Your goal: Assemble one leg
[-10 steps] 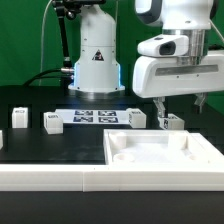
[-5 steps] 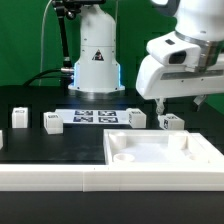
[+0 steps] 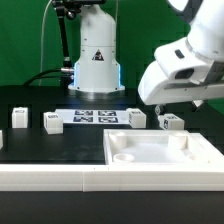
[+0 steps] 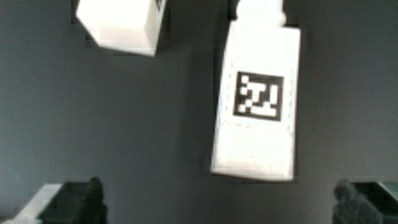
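Several white legs stand on the black table in the exterior view: one at the far left (image 3: 18,117), one beside it (image 3: 52,122), one right of the marker board (image 3: 137,118) and one further right (image 3: 172,122). My gripper (image 3: 178,106) hangs tilted above that rightmost leg, apart from it. In the wrist view a long white leg with a black-and-white tag (image 4: 262,100) lies ahead of the gripper (image 4: 217,205). Both dark fingertips (image 4: 71,200) are spread wide with nothing between them. Another white piece (image 4: 121,25) lies beyond.
The large flat white panel with recessed corners (image 3: 165,152) lies at the front right. The marker board (image 3: 95,115) lies in front of the robot base (image 3: 96,60). A white ledge (image 3: 50,178) runs along the front.
The arm's hand has tilted. The legs and the panel have not moved.
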Controlling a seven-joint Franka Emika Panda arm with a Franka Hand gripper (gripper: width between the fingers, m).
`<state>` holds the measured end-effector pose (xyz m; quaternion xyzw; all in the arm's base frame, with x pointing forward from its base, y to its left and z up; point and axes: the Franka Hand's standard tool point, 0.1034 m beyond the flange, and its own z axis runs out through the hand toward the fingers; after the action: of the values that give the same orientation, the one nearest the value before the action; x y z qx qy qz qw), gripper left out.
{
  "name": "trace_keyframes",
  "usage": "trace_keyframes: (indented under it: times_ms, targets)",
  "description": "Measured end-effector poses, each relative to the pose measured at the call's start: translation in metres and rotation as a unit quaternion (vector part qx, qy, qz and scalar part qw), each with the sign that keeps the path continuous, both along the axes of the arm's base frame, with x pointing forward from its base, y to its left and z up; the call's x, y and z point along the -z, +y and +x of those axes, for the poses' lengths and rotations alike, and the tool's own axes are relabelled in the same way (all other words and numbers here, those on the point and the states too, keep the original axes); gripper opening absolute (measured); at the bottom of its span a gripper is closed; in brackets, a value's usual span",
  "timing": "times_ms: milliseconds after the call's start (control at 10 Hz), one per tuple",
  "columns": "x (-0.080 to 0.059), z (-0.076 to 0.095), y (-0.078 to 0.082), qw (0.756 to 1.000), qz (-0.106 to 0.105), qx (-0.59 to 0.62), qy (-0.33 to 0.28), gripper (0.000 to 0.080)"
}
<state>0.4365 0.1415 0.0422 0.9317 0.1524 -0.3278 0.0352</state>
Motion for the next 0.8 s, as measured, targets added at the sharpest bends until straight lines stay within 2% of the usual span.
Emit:
trace_keyframes:
  times_ms: [200, 300, 400, 500, 600, 800]
  targets:
    - [0.001, -0.008, 0.0, 0.997, -0.027, 0.003, 0.07, 0.0649]
    - [0.005, -0.007, 0.0, 0.994, -0.036, 0.003, 0.101, 0.0649]
    - [0.011, -0.006, 0.0, 0.993, -0.038, 0.004, 0.11, 0.0649]
    - [0.017, -0.013, -0.002, 0.991, -0.042, 0.004, 0.125, 0.0649]
    - [0.026, -0.014, -0.002, 0.992, -0.039, 0.004, 0.119, 0.0649]
    - [0.033, -0.02, -0.002, 0.993, -0.038, 0.002, 0.115, 0.0649]
